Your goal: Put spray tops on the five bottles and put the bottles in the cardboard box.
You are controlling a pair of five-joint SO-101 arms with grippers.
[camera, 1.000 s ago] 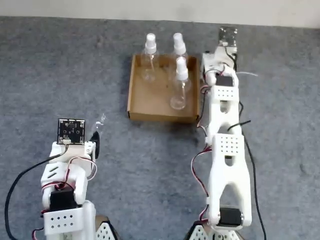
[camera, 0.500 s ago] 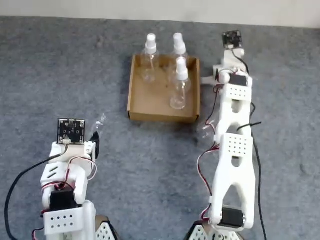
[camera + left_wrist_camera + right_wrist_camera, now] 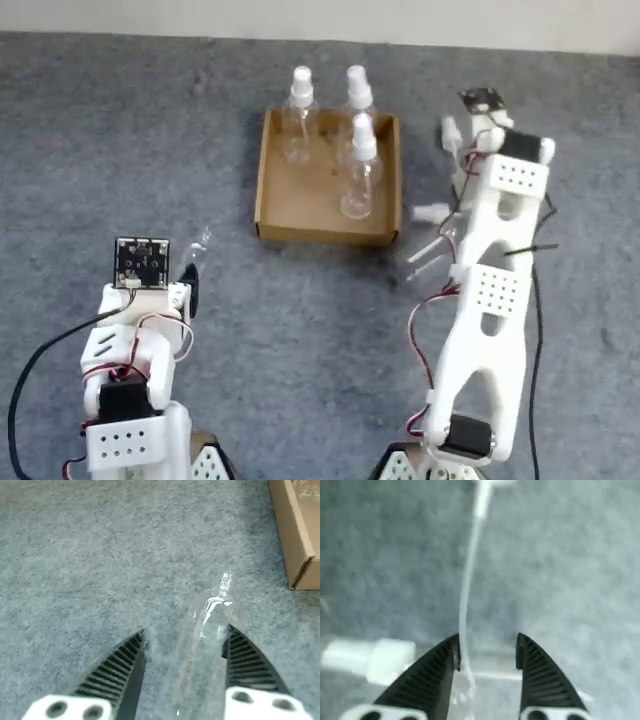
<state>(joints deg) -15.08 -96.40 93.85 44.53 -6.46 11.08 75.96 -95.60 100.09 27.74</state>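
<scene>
The cardboard box (image 3: pixel 268 190) sits at the back centre, and three clear bottles (image 3: pixel 360 170) with white spray tops stand in it. At the front left, my left gripper (image 3: pixel 186 639) is part open over a clear bottle (image 3: pixel 207 625) with a bare neck; the same bottle (image 3: pixel 198 248) glints beside the dark finger. Two loose spray tops (image 3: pixel 428 213) lie on the carpet just right of the box. My right gripper (image 3: pixel 487 642) hangs open over two thin dip tubes that cross, with a white spray head (image 3: pixel 370 657) beside one finger. In the high view my right gripper (image 3: pixel 458 140) is right of the box.
Grey carpet (image 3: pixel 150 120) covers the whole table. A box corner (image 3: pixel 300 540) shows ahead of my left gripper. My long white right arm (image 3: pixel 485 300) runs down the right side. Open carpet lies left of the box and between the arms.
My right arm has swung right, away from the box's side wall, uncovering the spray tops on the carpet. My left arm and its bottle have stayed still.
</scene>
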